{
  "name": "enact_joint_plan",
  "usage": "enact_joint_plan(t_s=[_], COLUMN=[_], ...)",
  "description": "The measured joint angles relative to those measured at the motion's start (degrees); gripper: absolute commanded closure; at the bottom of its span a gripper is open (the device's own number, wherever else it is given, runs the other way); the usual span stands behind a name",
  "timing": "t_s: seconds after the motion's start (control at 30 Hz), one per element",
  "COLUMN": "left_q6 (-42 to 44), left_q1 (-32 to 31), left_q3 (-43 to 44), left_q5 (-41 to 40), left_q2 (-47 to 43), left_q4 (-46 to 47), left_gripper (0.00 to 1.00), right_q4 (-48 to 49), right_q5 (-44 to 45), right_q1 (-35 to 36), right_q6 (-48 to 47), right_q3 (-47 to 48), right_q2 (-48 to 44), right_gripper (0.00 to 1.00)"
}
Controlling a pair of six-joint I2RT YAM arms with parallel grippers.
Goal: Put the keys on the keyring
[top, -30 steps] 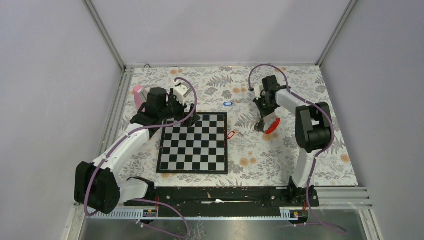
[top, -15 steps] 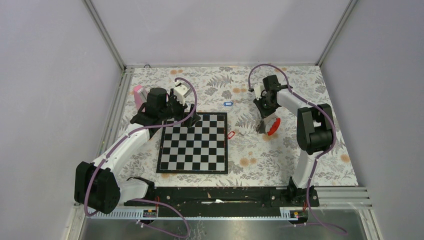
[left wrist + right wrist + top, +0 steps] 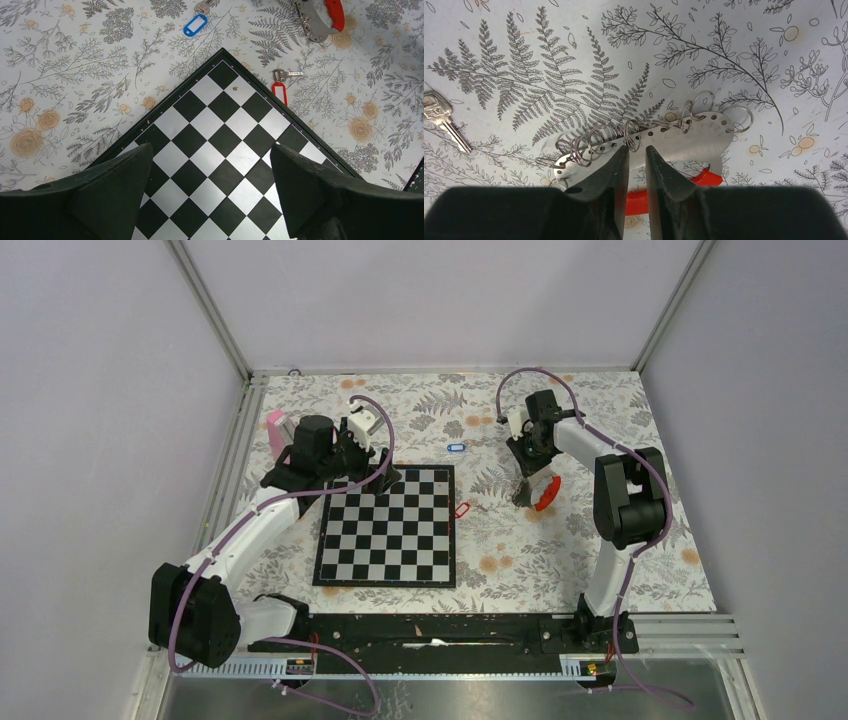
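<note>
Right wrist view puts the right gripper point(image 3: 637, 149) low over the table, its two black jaws only a narrow slit apart. Nothing is visibly clamped between them. Their tips sit at the near edge of the keyring point(image 3: 696, 137), a curved, silvery, perforated metal plate strung with a row of small wire rings and carrying a red plastic piece on its near side. The keyring lies flat on the floral table cover point(image 3: 724, 60), on the right half of the table, beyond the chessboard's right edge.

The left gripper point(image 3: 210, 146) hangs with its jaws spread wide and empty above the middle of the far edge of the black-and-white chessboard point(image 3: 210, 115).

The red-tagged key point(image 3: 279, 92), a tiny silver key on a red plastic tag, lies just off the board's right edge, between board and keyring. The blue-tagged key point(image 3: 195, 24), its twin on a blue tag, lies beyond the board's far edge, well apart from both.

All of it looks light, stiff and slippery. The plate is thin and hugs the surface, so its thicker red piece seems the surest place to pinch it. The wire rings look springy and likely to slide or twist under a fingertip. Each key is probably best taken by its broader plastic tag, leaving the metal head free for threading.
</note>
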Motion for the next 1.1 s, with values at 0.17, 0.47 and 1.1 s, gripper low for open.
enact_joint_plan(t_s=[0.17,0.47,1.1], left_q6=[0.0,0.1,0.2], left_q1=[0.0,0.0,0.0], left_q3=[0.0,-0.7,-0.8], left_q5=[0.0,0.3,0.4], left_q2=[0.0,0.0,0.0], left_q4=[0.0,0.0,0.0], left_gripper=[0.01,0.01,0.01], right_q4=[0.0,-0.7,-3.9], right_q5=[-0.9,-5.0,-13.7], right_q1=[0.0,0.0,1.4], right_q6=[0.0,-0.3,-5.2], right_q3=[0.4,0.5,-5.6], right_q2=[0.0,-0.3,-6.2], right_gripper=[0.76,0.68,0.52])
